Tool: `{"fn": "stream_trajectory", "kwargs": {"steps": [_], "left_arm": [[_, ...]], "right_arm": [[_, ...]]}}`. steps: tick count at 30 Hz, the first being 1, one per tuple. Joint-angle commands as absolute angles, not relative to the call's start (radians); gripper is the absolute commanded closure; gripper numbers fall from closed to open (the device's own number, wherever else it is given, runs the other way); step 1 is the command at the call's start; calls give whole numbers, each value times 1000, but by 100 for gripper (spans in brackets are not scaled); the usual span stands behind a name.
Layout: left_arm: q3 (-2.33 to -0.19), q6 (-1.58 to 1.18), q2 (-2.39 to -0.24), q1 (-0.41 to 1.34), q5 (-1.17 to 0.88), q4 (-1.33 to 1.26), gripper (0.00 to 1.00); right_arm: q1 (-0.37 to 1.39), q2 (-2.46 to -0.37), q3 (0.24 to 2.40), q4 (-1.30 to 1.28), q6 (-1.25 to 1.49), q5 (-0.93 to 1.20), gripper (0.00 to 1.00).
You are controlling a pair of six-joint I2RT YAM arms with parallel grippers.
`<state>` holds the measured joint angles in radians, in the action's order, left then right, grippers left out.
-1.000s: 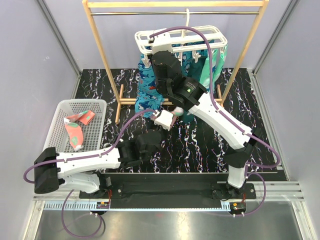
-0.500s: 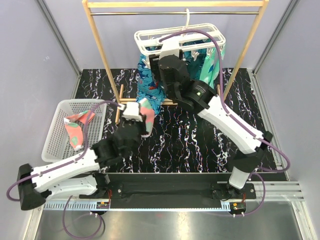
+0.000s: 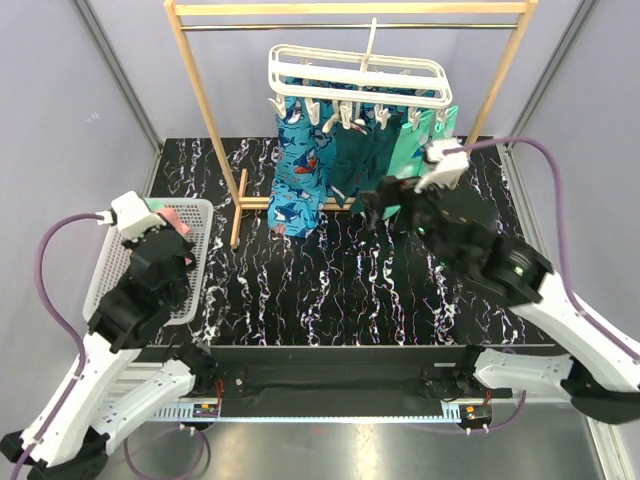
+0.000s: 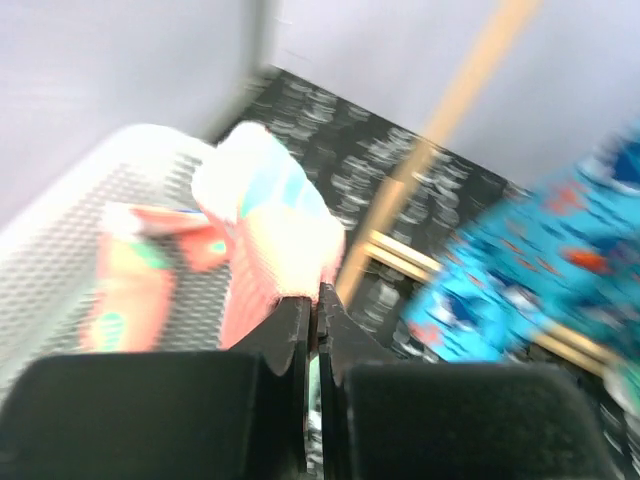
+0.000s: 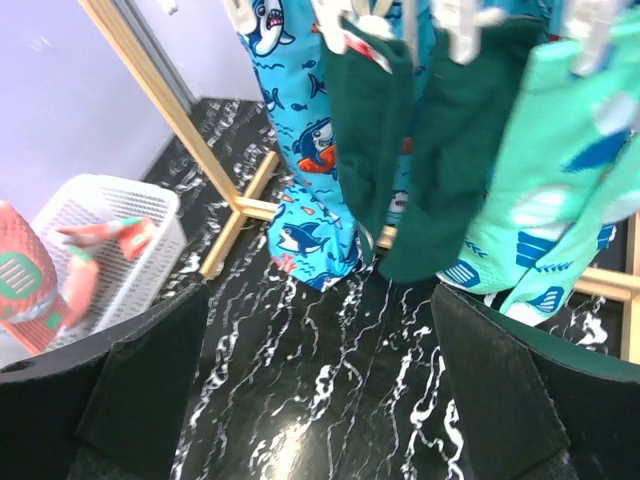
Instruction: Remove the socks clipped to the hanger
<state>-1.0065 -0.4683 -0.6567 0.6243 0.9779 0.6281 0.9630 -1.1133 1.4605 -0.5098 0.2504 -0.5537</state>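
Your left gripper (image 4: 312,297), clamped on a coral sock (image 4: 265,230) at the mesh basket (image 3: 204,240) rim, could drop it outside; right gripper (image 5: 320,292) jaws apart.

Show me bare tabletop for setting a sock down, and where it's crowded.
Widest bare table: the middle, between the basket and the right arm, in front of the stand. A smaller strip lies behind the basket, by the left wall. Crowded: under the hanger, where socks hang over the stand's base.
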Motion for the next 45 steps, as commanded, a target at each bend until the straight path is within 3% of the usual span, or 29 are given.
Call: {"fn": "stream_trajectory", "kwargs": {"steps": [1,4,7,12,14,15,16,20,26,31,35,45], "left_arm": [[-1038,-456,-692,542,1066,770,100],[-1034,-443,-748,418,1002,764,100],[-1020,-431,-842,155,747,726,100],[-982,-453,-1055,-81,540,663,100],[-1000,-440,-1136,-100,489,667,78],[-1020,-436,-1153,-98,474,669,60],[-1029,-433,-1169,-100,448,673,23],[-1072,-430,-1143,-92,352,698,1],[-1020,-361,-982,3,76,577,2],[-885,-437,-916,205,-214,369,9],[-868,-416,-1026,391,-147,183,9],[-1000,-322,-1305,521,-121,-238,10]], "right_arm": [[969,-991,1378,-485,324,-522,0],[969,-898,1327,-520,344,-511,0],[968,-832,1305,-569,354,-505,0],[969,-753,1272,-623,383,-488,0],[968,-730,1253,-646,396,-486,0],[968,-726,1246,-652,400,-486,0],[968,-719,1240,-663,405,-485,0],[968,-712,1212,-680,420,-477,0],[969,-739,1184,-664,414,-472,0],[968,-747,1109,-626,440,-428,0],[969,-756,1094,-634,482,-403,0],[968,-692,1120,-724,541,-431,0]]}}
